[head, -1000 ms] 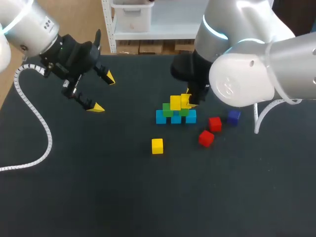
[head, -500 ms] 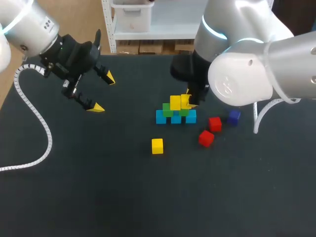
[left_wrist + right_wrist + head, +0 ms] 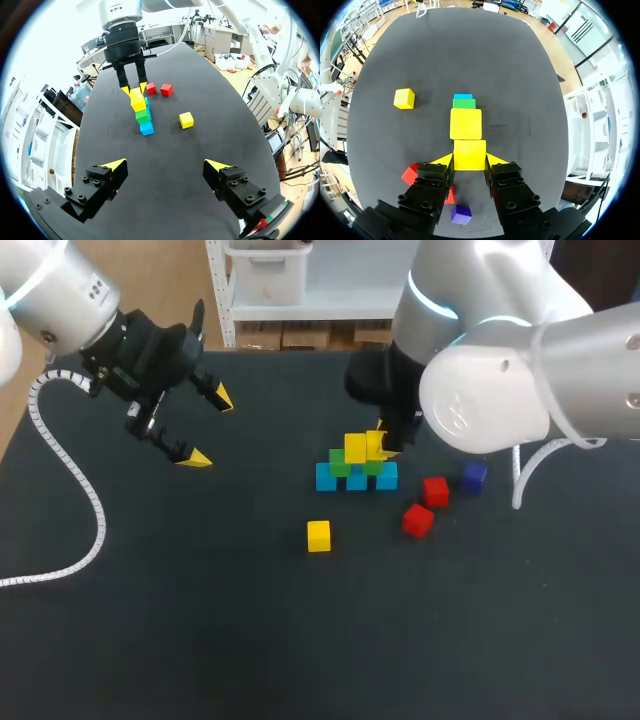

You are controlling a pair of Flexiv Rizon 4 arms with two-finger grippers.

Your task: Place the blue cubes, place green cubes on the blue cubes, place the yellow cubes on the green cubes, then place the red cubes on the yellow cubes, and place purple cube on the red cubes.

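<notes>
Three blue cubes (image 3: 356, 481) lie in a row mid-table, and two green cubes (image 3: 340, 464) rest on them. One yellow cube (image 3: 354, 448) sits on the green layer. My right gripper (image 3: 380, 445) is shut on a second yellow cube (image 3: 469, 154), held level beside the first; whether it rests on the green cube (image 3: 464, 103) I cannot tell. A third yellow cube (image 3: 318, 535) lies loose in front of the stack. Two red cubes (image 3: 434, 490) (image 3: 417, 521) and a purple cube (image 3: 473, 476) lie to the right. My left gripper (image 3: 208, 428) hangs open and empty at the far left, its own view (image 3: 165, 166) facing the stack (image 3: 142, 107).
A white coiled cable (image 3: 70, 480) of my left arm trails over the table's left side. The right arm's bulky white elbow (image 3: 490, 405) hangs above the table's right part, close over the purple cube.
</notes>
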